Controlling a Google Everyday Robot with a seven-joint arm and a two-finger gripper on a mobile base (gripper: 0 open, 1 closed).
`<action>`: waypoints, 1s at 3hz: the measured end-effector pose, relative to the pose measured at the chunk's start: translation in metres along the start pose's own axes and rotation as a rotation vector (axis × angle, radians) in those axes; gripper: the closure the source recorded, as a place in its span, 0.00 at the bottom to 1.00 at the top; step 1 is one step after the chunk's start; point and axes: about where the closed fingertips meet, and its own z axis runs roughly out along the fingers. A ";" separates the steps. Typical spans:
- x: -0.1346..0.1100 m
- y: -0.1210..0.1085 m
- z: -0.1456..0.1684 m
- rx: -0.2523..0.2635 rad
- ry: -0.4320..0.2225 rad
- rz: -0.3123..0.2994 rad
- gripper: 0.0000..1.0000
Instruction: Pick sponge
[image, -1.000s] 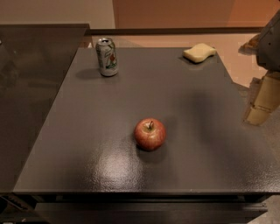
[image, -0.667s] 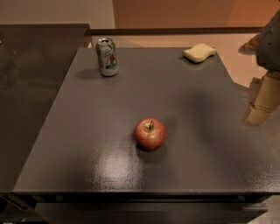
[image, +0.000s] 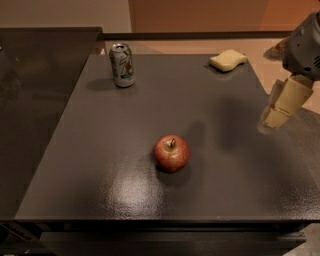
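Sponge (image: 228, 60) sat at 1 o'clock on bench (image: 125, 150), near far edge. Your end effector (image: 276, 116) hung at 3 o'clock, well apart; grip was fully open. Prob light, squishy: pinch across narrow width.

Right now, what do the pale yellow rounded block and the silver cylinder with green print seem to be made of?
The pale yellow rounded sponge: probably soft foam, matte, judging by its wavy, blunt edges. The silver printed can: likely thin metal, glossy, with a bright rim on top. The beige gripper hangs near the dark table's right edge, apart from both.
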 end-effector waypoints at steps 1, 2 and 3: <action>-0.007 -0.029 0.026 0.001 -0.078 0.056 0.00; -0.009 -0.066 0.054 0.015 -0.153 0.152 0.00; -0.004 -0.100 0.082 0.041 -0.214 0.272 0.00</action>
